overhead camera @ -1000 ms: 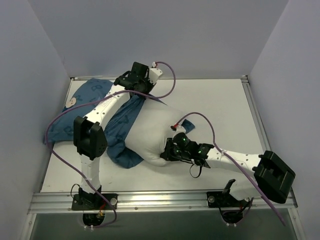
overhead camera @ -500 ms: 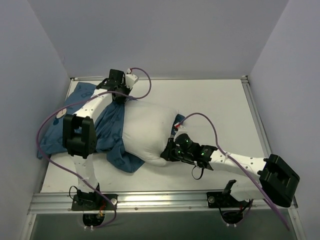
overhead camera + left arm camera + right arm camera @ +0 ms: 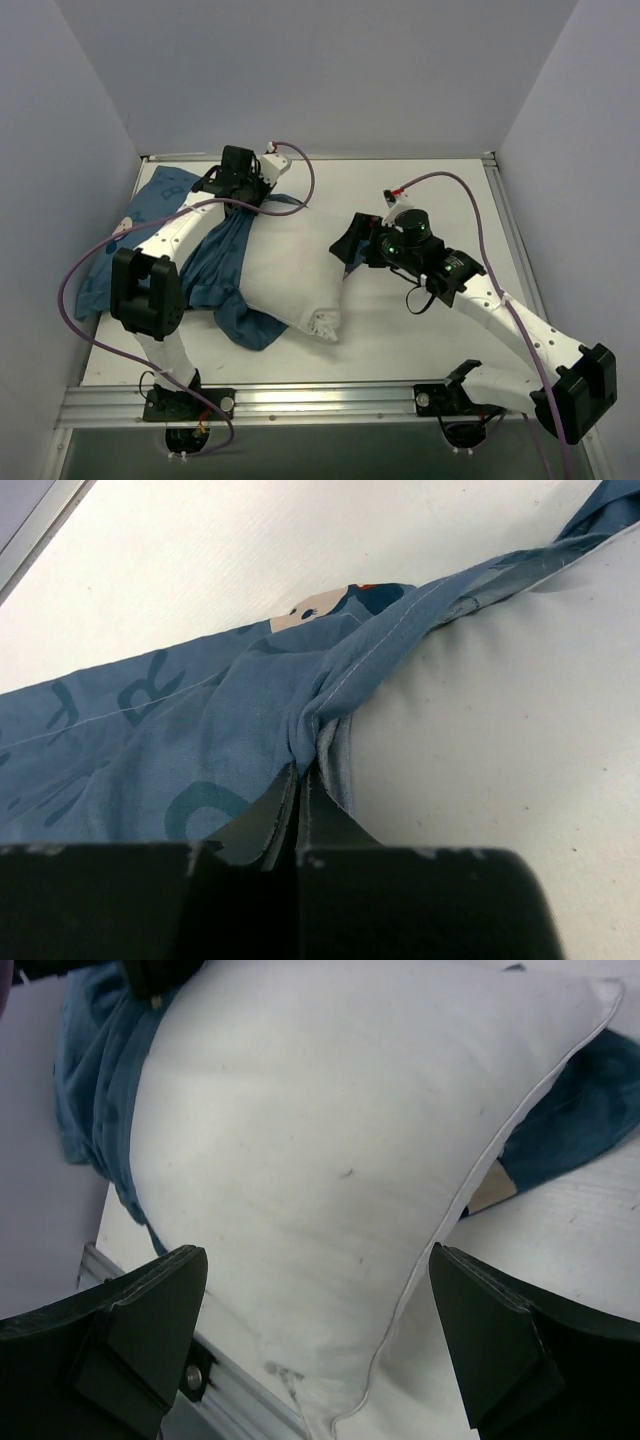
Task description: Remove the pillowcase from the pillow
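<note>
On the left half of the white bench [image 3: 380,340], the pillow [image 3: 290,265] lies with most of its white surface bare, its length running from 11 o'clock to 5 o'clock in the top view. The pillowcase [image 3: 160,215] is bunched along the pillow's 9 o'clock side and spreads on toward the bench's left edge. A further fold shows from under the pillow's near end at 7 o'clock.

The left pincer [image 3: 245,187] sits at the pillow's 11 o'clock corner. Its wrist view shows the jaws pressed together on a gathered, stitched hem of the blue fabric. The fabric fans out toward 9 o'clock from the grip, while the white pillow swells just beside it at 3 o'clock.

The right pincer [image 3: 348,242] hangs at the pillow's 2 o'clock side, just beside its right edge, with jaws spread wide and nothing in them. In its wrist view the two fingers [image 3: 120,1330] frame the pillow's broad white face and piped seam. Whether they touch it cannot be told. Blue cloth shows past the pillow at 10 o'clock and 3 o'clock of that view.
</note>
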Available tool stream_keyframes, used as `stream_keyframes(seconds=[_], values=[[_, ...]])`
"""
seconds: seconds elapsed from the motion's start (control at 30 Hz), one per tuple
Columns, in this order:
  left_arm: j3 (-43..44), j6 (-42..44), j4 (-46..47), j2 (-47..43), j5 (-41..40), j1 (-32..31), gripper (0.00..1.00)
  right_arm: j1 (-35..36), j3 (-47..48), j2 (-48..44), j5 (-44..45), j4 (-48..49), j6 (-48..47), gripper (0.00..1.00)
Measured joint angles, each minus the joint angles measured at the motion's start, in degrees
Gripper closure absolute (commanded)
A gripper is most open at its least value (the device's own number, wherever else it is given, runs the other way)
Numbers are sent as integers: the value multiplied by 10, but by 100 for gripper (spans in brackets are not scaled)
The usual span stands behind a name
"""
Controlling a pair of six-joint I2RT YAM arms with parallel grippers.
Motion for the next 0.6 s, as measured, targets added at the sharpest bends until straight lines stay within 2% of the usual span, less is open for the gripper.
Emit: stream_keyframes(seconds=[0.07,0.2,0.5,0.53,0.57,0.6], values=[[-1,-1,0,0,2,0,98,-29,10,6,-5,18,-3,0],[-1,-2,1,0,2,0,98,-52,28,88,-10,61,-7,0],[-1,-2,0,0,2,-2,98,-51,77,291,-3,154,12,1],[-1,-2,0,0,2,-3,98,-47,82,306,-1,162,13,6],[-1,-2,0,0,2,-3,98,-44,86,319,2,170,13,22],[-1,-2,0,0,2,-4,98,-43,91,331,2,176,12,34]])
